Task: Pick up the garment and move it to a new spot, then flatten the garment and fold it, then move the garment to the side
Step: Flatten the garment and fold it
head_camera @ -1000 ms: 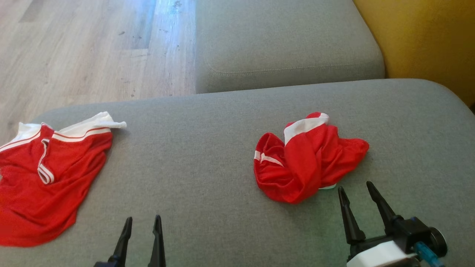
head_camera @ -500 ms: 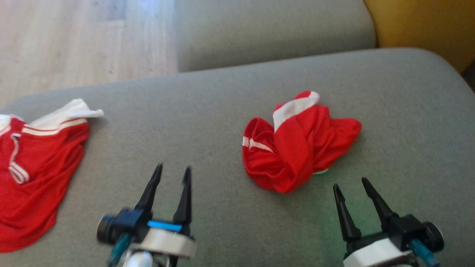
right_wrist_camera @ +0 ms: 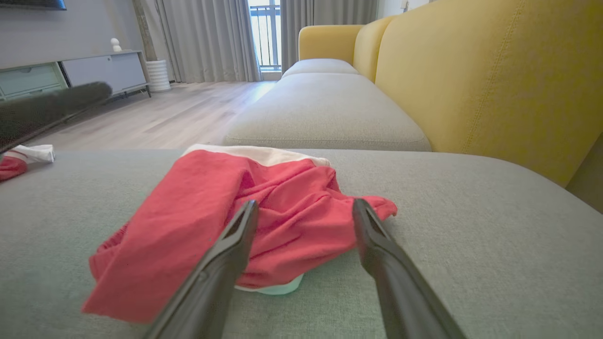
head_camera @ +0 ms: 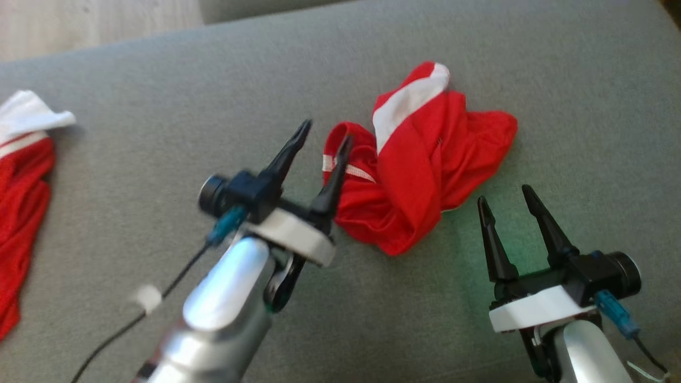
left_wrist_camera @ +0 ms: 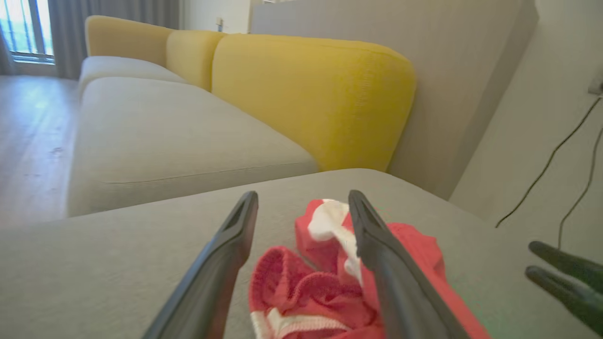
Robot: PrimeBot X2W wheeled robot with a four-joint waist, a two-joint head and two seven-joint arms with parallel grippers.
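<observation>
1. Head view: one crumpled red garment [head_camera: 420, 159] with a white band lies on the grey cushion [head_camera: 159, 96], right of centre. A second garment [head_camera: 21, 202], red and white, sits well apart at the left edge and is cut off by the frame. Two claws. The left claw [head_camera: 326, 131] is wide and blurred, tips at the garment's left edge; contact can't be told. The right claw [head_camera: 504, 193] is wide, near the garment's lower right and apart from it. A strip of floor [head_camera: 80, 21] shows top left.
2. Left wrist view: own fingers are spread wide. The garment lies beyond and between them, its right part hidden behind one finger and its bottom cut off. The right claw's two tips poke in at lower right, the rest out of frame. One yellow backrest [left_wrist_camera: 311, 94], two cables [left_wrist_camera: 551, 155] on the wall.
3. Right wrist view: own fingers are wide, holding nothing, with the garment just ahead. A pale scrap shows under its near hem, unidentifiable. A blurred dark bar [right_wrist_camera: 47, 110] sits top left, unclear what. A sliver of the second garment shows at the left edge.
</observation>
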